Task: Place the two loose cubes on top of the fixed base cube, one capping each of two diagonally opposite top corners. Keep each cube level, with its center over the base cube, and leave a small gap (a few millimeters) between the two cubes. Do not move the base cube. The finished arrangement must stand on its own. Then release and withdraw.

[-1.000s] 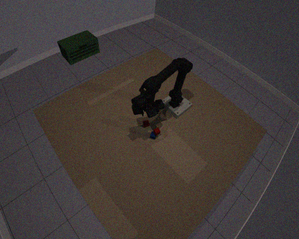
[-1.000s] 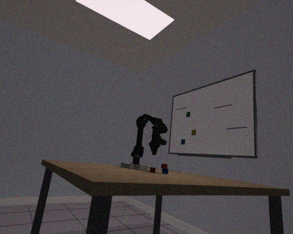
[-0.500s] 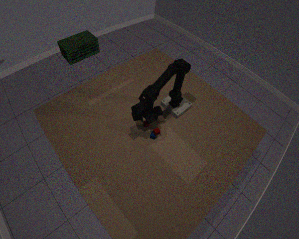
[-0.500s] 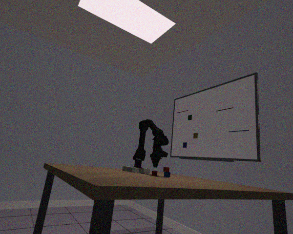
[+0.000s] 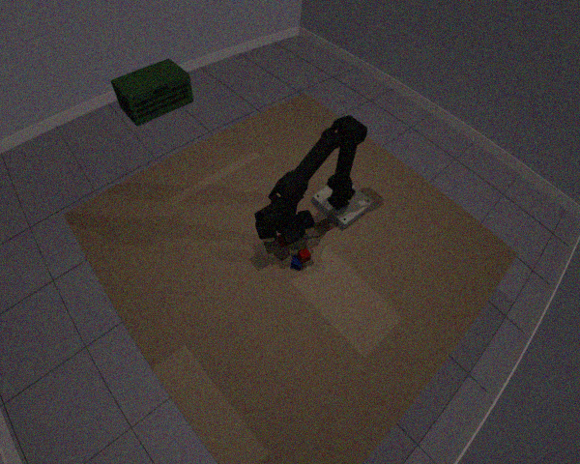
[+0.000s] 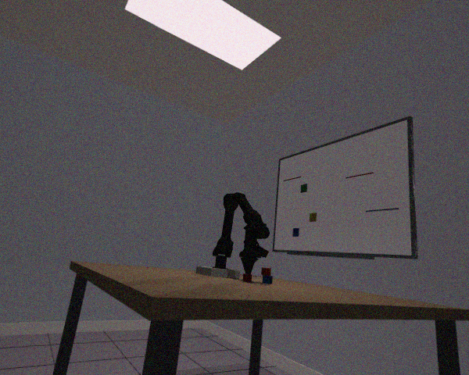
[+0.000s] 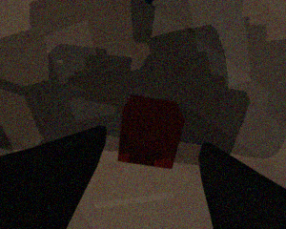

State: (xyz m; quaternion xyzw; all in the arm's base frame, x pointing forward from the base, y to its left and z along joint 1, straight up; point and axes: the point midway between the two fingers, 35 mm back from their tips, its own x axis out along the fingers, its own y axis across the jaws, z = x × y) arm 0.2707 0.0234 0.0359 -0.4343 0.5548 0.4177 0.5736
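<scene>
The blue base cube [image 5: 296,263] [image 6: 266,280] stands on the table. One red cube [image 5: 304,255] [image 6: 266,271] rests on top of it, shifted off its middle. The other red cube [image 5: 280,240] [image 6: 247,277] [image 7: 152,129] sits on the table a short way from the base cube, partly hidden by the arm in the top view. My gripper [image 6: 248,273] [image 7: 153,141] is open and low over this second cube. In the wrist view the cube shows between the two fingertips, with a gap on each side.
The arm's pale base plate [image 5: 347,217] [image 6: 214,271] is bolted down behind the cubes on the wooden table [image 5: 220,309] [image 6: 234,291]. The stacked pair stands close beside the gripper. A green box [image 5: 153,92] is far off by the wall, and a whiteboard [image 6: 344,194] hangs behind.
</scene>
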